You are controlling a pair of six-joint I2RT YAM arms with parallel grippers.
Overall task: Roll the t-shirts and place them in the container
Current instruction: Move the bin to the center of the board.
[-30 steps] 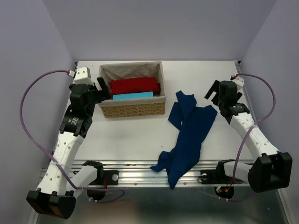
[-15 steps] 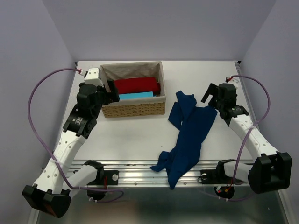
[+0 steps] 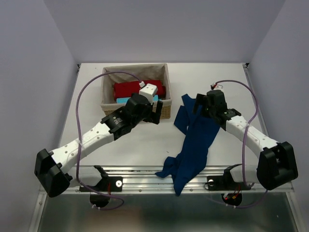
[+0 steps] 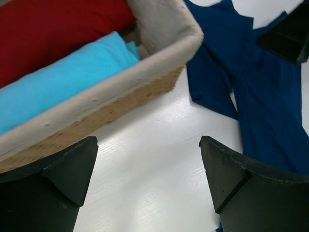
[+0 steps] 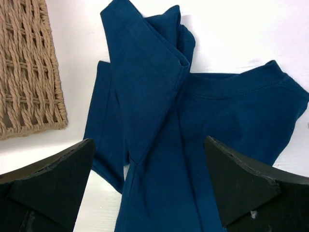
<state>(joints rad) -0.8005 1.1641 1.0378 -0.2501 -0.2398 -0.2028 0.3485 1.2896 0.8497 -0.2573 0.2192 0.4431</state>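
navy t-shirt (image 3: 198, 135) lies beside basket (image 3: 135, 68) of rolled shirts (image 4: 53, 29); left tool (image 4: 147, 145), right tool (image 5: 148, 142) spread.

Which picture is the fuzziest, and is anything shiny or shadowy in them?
Left wrist view: the black fingers are sharp, but the basket and the shirts in it are blurred by the arm's motion, and the white table has a faint sheen. Right wrist view: the navy t-shirt is sharp, and even its collar stitching shows. Top view: soft, even light, with no glare and no hard shadows.
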